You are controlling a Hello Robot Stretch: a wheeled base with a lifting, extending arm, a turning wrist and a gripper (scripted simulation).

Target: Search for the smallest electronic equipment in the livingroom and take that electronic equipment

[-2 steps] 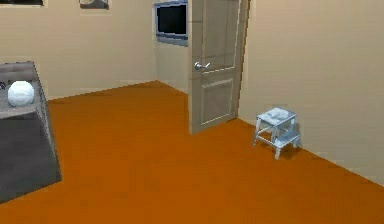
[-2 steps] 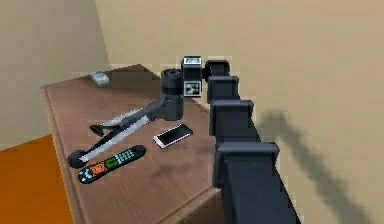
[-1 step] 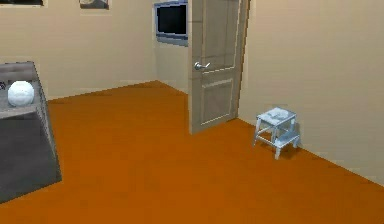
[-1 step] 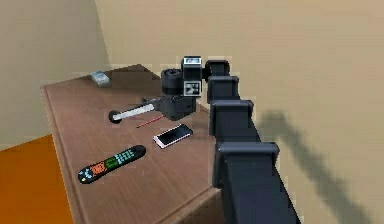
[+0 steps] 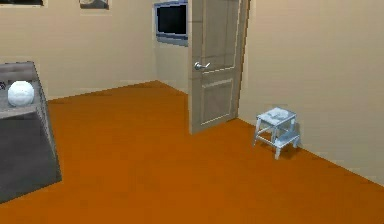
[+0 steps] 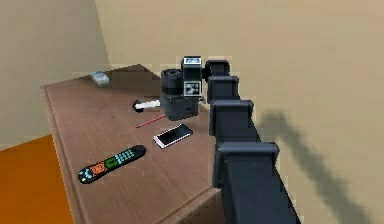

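Near the end effector [image 6: 172,106], whose hold I couldn't tell, the flat phone [image 6: 172,135] looked light and slick; its long edges suited gripping.

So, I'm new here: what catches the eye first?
The dark arm reaches over a brown table, its gripper near a white phone and a dark remote control. In the forward view, an orange floor leads to an open door, with a pale step stool by the wall.
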